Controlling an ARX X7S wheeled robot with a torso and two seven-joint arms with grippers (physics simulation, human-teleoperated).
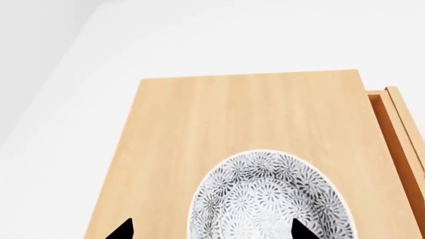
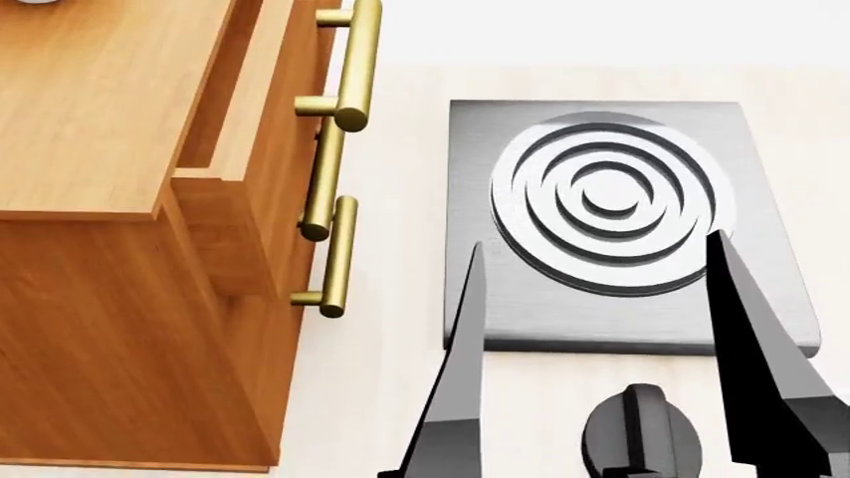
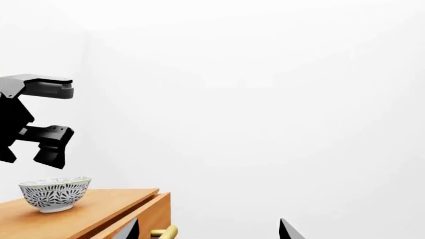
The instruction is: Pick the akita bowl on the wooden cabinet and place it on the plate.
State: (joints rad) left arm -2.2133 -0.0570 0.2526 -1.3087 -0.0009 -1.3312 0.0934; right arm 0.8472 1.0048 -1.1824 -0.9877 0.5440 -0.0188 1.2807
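The left gripper [image 1: 211, 230] hangs above the wooden cabinet [image 1: 199, 124], pointing down, its 2 dark fingertips [image 1: 123, 230] spread wide, one outside the akita bowl [image 1: 269, 199] and one over its inside. From the right wrist view, that arm is poised above the bowl, not touching it, and the bowl sits upright on the cabinet top, back from the drawer edge. Further right, the right gripper [image 2: 598, 269] reaches forward, its 2 long fingers wide apart and holding nothing, over the near edge of the grey stove [image 2: 505, 199].
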